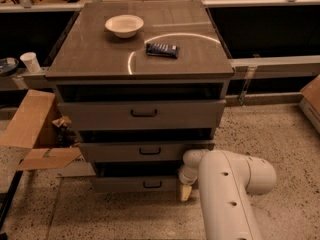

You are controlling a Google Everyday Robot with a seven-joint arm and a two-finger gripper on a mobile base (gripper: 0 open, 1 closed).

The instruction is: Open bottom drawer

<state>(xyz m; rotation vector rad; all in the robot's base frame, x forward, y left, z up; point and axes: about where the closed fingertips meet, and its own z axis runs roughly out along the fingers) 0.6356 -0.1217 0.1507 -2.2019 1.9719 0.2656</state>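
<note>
The bottom drawer (pixel 125 184) is the lowest grey front of the cabinet, with a small black bar handle (pixel 152 184) and a dark gap above it. My gripper (pixel 185 191) hangs at the end of the white arm (pixel 235 184), right at the drawer's right end, just above the floor and to the right of the handle. It is beside the drawer front, and I cannot tell whether it touches it. The middle drawer (pixel 115 151) and the taller top drawer (pixel 100 115) sit above.
On the cabinet top lie a white bowl (pixel 124 25) and a dark packet (pixel 161 49). An open cardboard box (pixel 30 129) stands on the floor at the left, with a paper cup (pixel 31 61) on a ledge behind it. Another box (pixel 312 101) is at the far right.
</note>
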